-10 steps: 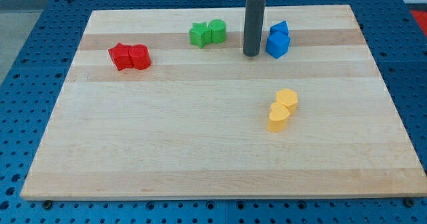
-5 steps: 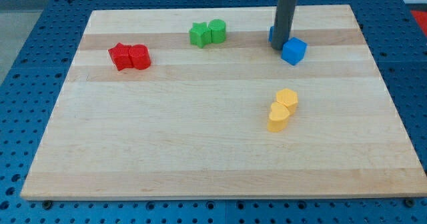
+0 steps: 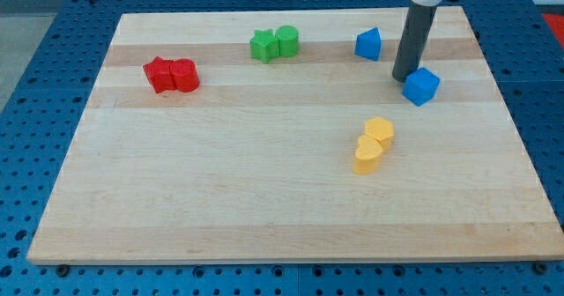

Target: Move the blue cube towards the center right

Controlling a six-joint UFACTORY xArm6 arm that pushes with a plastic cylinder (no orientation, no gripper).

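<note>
While my tip (image 3: 404, 76) sits touching the small blue cube (image 3: 421, 86) on its upper left, it's roughly halfway to center right (no claw here).

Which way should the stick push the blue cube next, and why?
Probably a bit further toward the view's bottom right. My tip sits against the upper-left side of the blue cube, which lies above the board's middle height and short of its right edge, so that same push direction looks right.
</note>
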